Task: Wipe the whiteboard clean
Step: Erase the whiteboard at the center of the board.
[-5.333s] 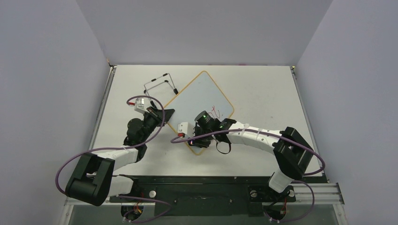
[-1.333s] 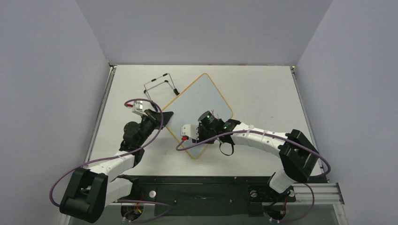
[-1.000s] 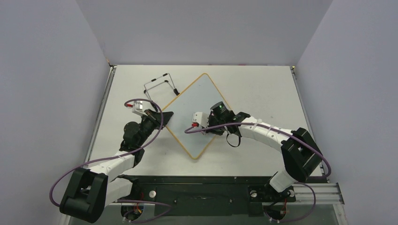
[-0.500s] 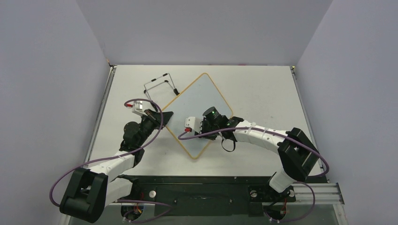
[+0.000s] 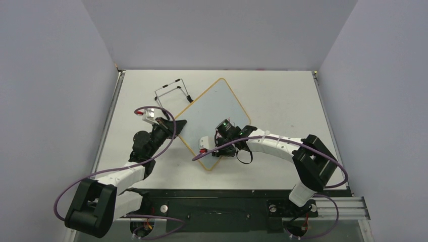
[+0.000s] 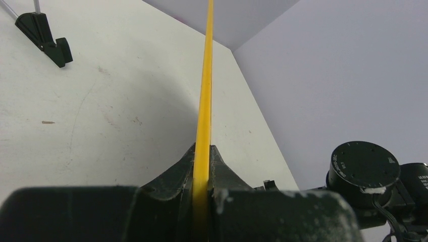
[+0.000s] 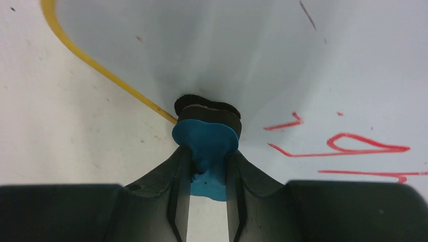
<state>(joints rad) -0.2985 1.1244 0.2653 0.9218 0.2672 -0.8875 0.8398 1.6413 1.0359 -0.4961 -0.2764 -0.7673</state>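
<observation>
Sitting diamond-wise at the centre of the top view, the whiteboard [image 5: 216, 106] lies between the two arms. The left gripper [image 6: 202, 154] is clenched on its yellow frame at the left edge; the right gripper [image 7: 207, 164] grasps a blue eraser [image 7: 206, 137], dark pad against the white face beside the frame; red handwriting [image 7: 348, 148] shows right of it; a wire stand [image 5: 171, 91] sits upper left.

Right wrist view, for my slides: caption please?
Right pincer presses a blue eraser to the whiteboard, red handwriting alongside.
</observation>
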